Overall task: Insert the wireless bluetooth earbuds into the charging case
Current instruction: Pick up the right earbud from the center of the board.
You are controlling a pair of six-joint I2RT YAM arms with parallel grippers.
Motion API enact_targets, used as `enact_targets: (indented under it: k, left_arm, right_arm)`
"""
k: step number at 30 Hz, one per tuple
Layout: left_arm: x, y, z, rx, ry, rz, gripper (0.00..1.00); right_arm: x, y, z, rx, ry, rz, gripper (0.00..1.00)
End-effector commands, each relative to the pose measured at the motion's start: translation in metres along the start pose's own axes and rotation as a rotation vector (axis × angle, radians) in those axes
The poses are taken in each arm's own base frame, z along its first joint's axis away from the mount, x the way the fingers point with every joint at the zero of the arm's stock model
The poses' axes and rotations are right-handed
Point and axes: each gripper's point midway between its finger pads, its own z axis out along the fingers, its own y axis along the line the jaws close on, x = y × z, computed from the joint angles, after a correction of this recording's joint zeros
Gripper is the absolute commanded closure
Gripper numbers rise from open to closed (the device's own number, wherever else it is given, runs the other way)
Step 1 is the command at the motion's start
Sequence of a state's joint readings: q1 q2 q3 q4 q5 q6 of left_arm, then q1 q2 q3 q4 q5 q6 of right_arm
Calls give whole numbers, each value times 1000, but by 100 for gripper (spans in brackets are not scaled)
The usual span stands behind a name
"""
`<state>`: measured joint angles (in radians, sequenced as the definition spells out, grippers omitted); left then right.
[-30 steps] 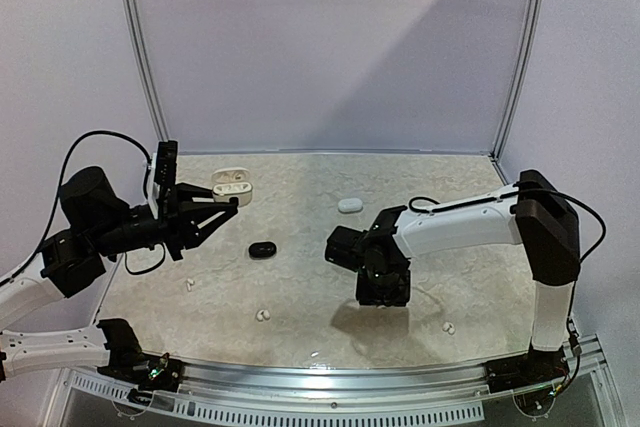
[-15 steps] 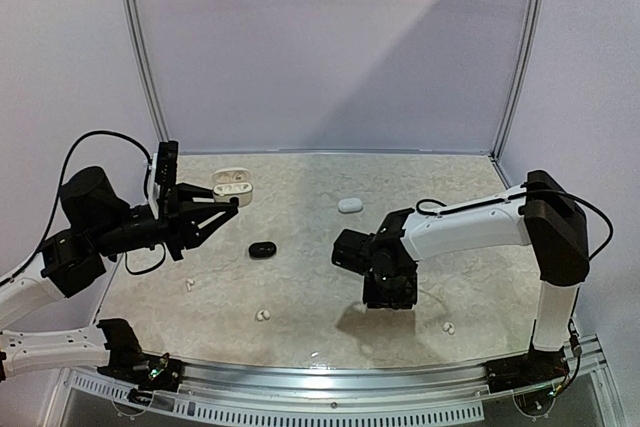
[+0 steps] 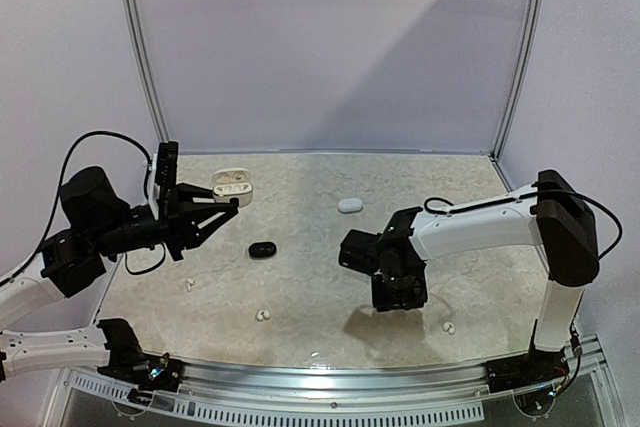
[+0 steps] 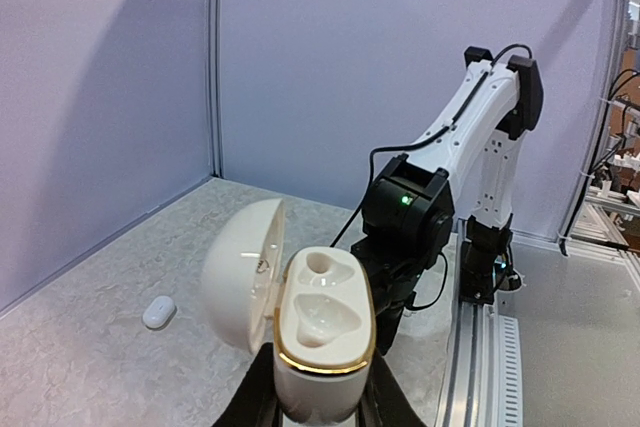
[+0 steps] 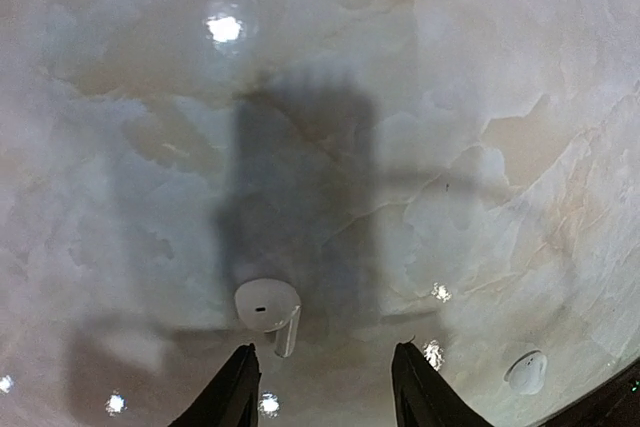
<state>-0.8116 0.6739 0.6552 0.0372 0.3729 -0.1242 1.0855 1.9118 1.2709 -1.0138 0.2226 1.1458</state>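
Clearly the weak point is the pick itself. The right end effector hangs over the marbled tabletop with its jaws partly apart and nothing between them. The small white stemmed earbud lies just below, closer to one finger than to the other. If the jaws close from this offset, I judge that the nearer finger would meet the bud first and push it sideways. It could also catch only the thin stem, so the smooth shell could twist or squirt free. A second white earbud lies near the tabletop's edge and could be knocked off by a careless sweep.

The left end effector is clamped tight on the white gold-rimmed charging case. It holds the case raised with the lid open and both sockets empty. A bud gripped askew would likely miss its socket or drop there.
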Motion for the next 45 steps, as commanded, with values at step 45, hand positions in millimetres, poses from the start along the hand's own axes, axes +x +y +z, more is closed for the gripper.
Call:
enact_targets:
  k: [45]
  left_arm:
    - [-3,-2,-3,3,3,16,100]
  right_arm:
    - [1,2,32,-108,137,-145,78]
